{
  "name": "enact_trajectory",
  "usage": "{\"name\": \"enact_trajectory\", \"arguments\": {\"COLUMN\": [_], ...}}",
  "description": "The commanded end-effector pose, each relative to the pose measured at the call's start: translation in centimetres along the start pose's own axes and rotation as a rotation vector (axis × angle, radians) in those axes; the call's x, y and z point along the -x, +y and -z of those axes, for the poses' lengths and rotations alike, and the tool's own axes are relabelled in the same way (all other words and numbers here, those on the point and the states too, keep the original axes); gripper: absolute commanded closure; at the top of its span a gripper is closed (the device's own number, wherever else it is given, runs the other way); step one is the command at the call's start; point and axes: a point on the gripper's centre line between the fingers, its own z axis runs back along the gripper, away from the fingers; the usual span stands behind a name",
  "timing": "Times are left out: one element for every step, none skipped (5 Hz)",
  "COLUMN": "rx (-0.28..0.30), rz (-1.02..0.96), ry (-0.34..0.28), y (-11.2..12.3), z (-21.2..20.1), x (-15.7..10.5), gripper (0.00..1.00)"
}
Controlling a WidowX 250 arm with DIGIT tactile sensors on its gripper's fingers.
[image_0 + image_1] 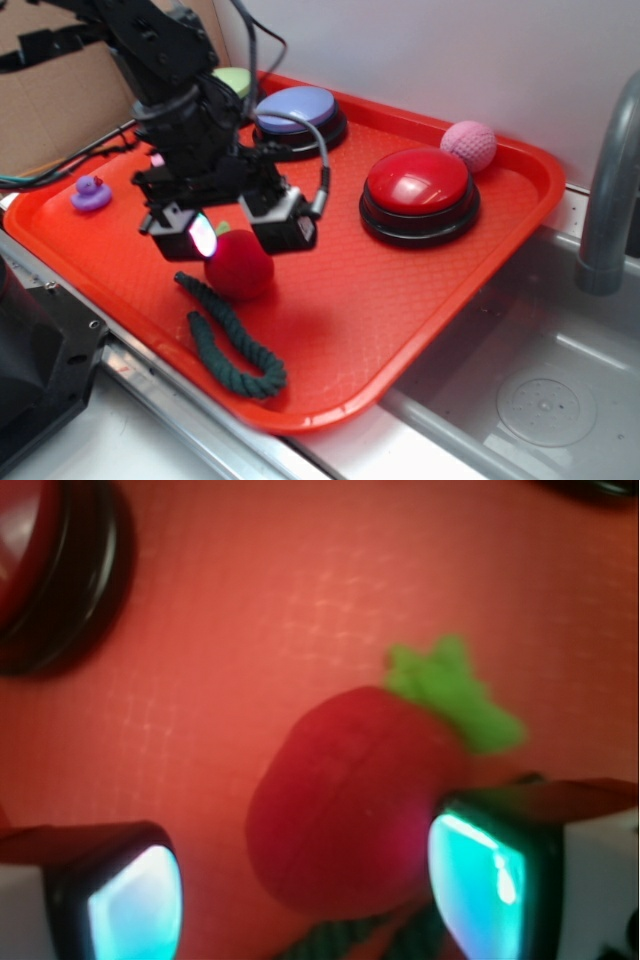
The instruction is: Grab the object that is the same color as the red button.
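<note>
Red fuzzy ball (pixel 355 805) (green leaf tab) sits on the orange tray (pixel 420 330) between our wide-spread gripper (pixel 245 235) pads, so we judge descent and closing come next.

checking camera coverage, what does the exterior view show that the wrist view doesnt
Only the exterior view shows the purple duck, the pink ball, the purple button, the green button, the sink and the arm above the gripper.

Only the wrist view shows the glowing faces of both fingers close up, and the spread leaf on the red fuzzy ball.

Both show the red fuzzy ball between open jaws, the red button, the orange tray and the dark green rope.
</note>
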Motion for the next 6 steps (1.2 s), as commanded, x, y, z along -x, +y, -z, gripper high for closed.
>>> {"name": "enact_trajectory", "arguments": {"rx": [0.017,0.017,-0.048,-0.098,-0.048,-0.033], "rz": [0.010,0.010,-0.065,-0.094,-0.067,-0.056], "ry": [-0.017,-0.017,-0.107,-0.117,-0.173,-0.164], "y": [-0.4,-0.4,1.1,2.6,1.6,1.8], "z": [-0.4,-0.4,-0.7,-1.4,-4.8,-4.8], "x": [-0.8,-0.8,-0.6,-0.8,-0.2,-0.3], "gripper": [0.00,0.00,0.00,0.00,0.00,0.00]}}
